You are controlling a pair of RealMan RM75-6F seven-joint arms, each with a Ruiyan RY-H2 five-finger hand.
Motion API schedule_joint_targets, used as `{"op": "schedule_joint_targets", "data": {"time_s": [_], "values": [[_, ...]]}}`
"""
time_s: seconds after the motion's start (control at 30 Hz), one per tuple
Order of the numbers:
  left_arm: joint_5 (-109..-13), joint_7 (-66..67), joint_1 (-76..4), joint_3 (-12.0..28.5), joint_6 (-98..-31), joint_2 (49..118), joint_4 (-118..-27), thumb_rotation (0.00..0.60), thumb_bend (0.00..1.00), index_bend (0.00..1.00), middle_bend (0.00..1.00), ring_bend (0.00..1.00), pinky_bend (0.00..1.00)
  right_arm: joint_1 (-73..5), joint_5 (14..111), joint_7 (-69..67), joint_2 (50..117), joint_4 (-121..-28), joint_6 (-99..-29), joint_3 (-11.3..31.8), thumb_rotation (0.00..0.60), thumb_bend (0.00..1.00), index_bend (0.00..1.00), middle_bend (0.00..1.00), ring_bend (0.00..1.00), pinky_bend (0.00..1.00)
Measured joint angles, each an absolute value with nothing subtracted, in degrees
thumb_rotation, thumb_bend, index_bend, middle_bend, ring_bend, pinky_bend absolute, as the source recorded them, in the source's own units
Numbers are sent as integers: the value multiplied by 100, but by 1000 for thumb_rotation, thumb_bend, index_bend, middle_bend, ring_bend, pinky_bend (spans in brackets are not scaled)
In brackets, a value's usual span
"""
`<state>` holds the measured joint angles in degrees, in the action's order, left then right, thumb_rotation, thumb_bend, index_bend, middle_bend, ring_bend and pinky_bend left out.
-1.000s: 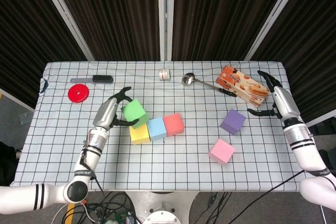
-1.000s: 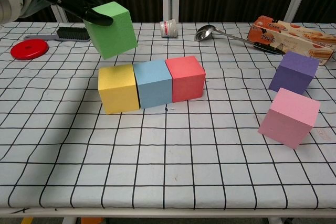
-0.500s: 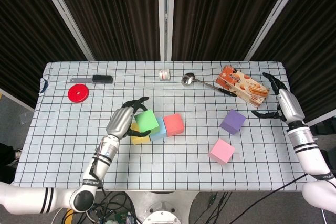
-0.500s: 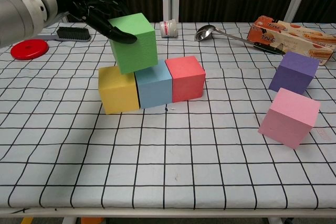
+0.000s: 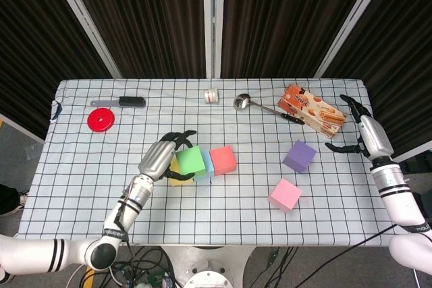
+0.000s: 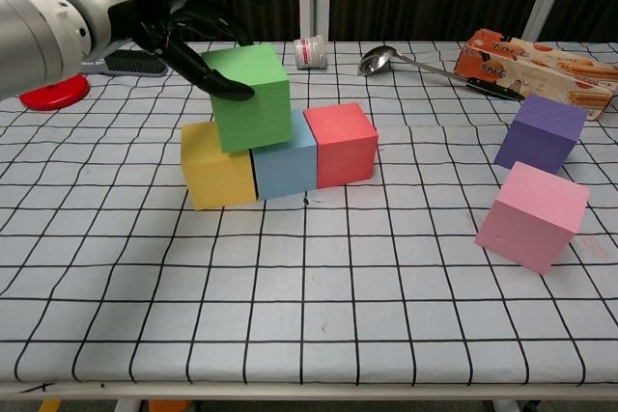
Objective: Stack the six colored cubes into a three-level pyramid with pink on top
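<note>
Over the yellow cube (image 6: 214, 165) and blue cube (image 6: 285, 160), the left hand (image 6: 188, 21) has lowered the gripped green cube (image 6: 251, 96) — second level begins.

Head view: high, looking down over whole table (image 5: 81, 187). Chest view: low, near front edge. Shared: cube row (image 6: 280, 156).

1. Green cube (image 6: 250, 96), yellow cube (image 6: 215, 165), blue cube (image 6: 286, 160), red cube (image 6: 340, 144).
2. Pink cube (image 6: 532, 216), purple cube (image 6: 541, 133).
3. White tablecloth (image 6: 319, 287) with a black grid.
4. Red disc (image 5: 100, 120).
</note>
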<state>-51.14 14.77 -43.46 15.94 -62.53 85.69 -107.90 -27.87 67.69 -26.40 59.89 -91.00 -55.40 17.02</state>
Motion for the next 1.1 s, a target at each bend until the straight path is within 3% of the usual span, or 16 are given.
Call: {"op": "schedule_joint_targets", "data": {"time_s": [1.1], "values": [[-5204, 1047, -4422, 1537, -5878, 8568, -10322, 600, 200, 127, 516, 148, 106, -2766, 6759, -2628, 6025, -8994, -5463, 1651, 600, 59, 0, 37, 0, 0]]}}
